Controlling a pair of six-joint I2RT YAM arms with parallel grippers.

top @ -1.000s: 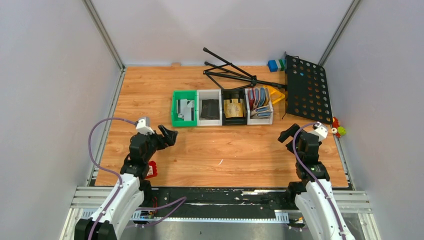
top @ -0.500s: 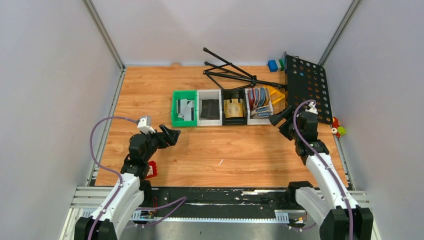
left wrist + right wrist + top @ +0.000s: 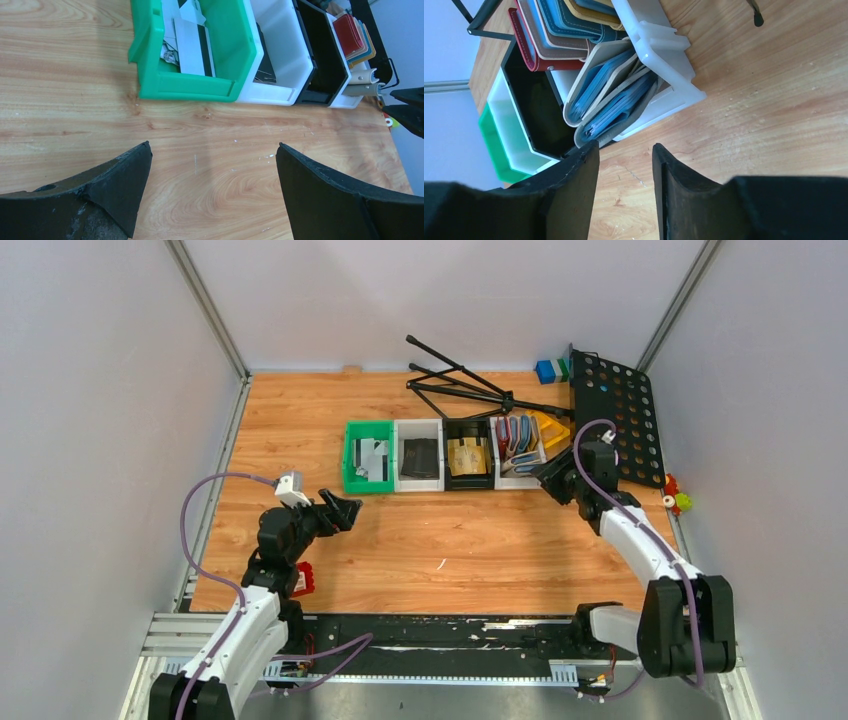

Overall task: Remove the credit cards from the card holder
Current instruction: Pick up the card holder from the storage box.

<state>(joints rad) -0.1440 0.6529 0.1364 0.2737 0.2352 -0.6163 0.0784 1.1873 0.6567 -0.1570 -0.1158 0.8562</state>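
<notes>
Reach step: right hand (image 3: 624, 150), half-narrowed and empty, sits just short of the grey-blue card holder (image 3: 614, 102) in the white bin (image 3: 663, 44), upper centre; next I must pinch its edge; left hand (image 3: 212, 152) wide.

Left arm (image 3: 245, 625) and right arm (image 3: 640, 540): white shells on the long links, black housings at joints and wrists. Purple cable (image 3: 190, 530) loops free alongside the left arm, second purple cable (image 3: 585, 440) along the right. Small white camera block (image 3: 288, 485) sits on the left wrist. Left gripper (image 3: 214, 150) and right gripper (image 3: 625, 146): fingers (image 3: 112, 187) matte black, broad, curved to a point (greyish scuffing on the left pair).
</notes>
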